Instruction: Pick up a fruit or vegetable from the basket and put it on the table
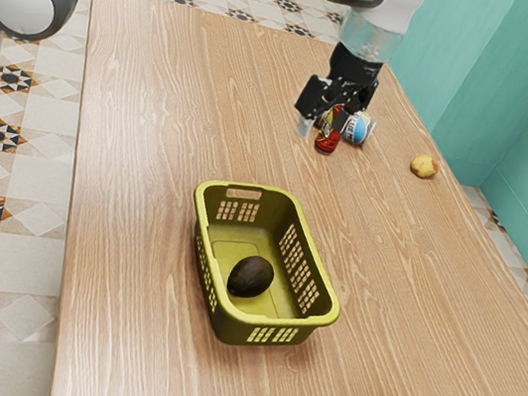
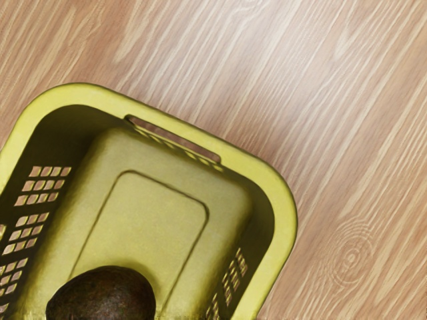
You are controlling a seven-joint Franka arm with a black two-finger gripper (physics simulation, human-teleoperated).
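Our pincer (image 1: 322, 123) is empty and released, its two fingertips standing apart, and we judge it to be high above the basket (image 1: 325, 318), so the coming move is mostly a descent. The avocado (image 1: 251, 276) lies well below us on the basket's floor, off centre, nearer the end away from the slotted handle (image 2: 175, 140) that the wrist view shows, and roughly midway between the long walls. The basket itself stands on the tabletop (image 1: 151, 150), somewhat nearer the tabletop's edge on the exterior view's left than the opposite one. The fruit's long axis seems to run aslant of the basket's long walls, so we should turn our grip to close across its narrower width, keeping both fingers off the walls. Ours is the only arm, so the reach is ours. The avocado looks egg-shaped and nearly black, with brown mottling, a pebbled skin and a soft sheen; we expect it to feel firm, though its rounded flanks could slip from a shallow pinch.
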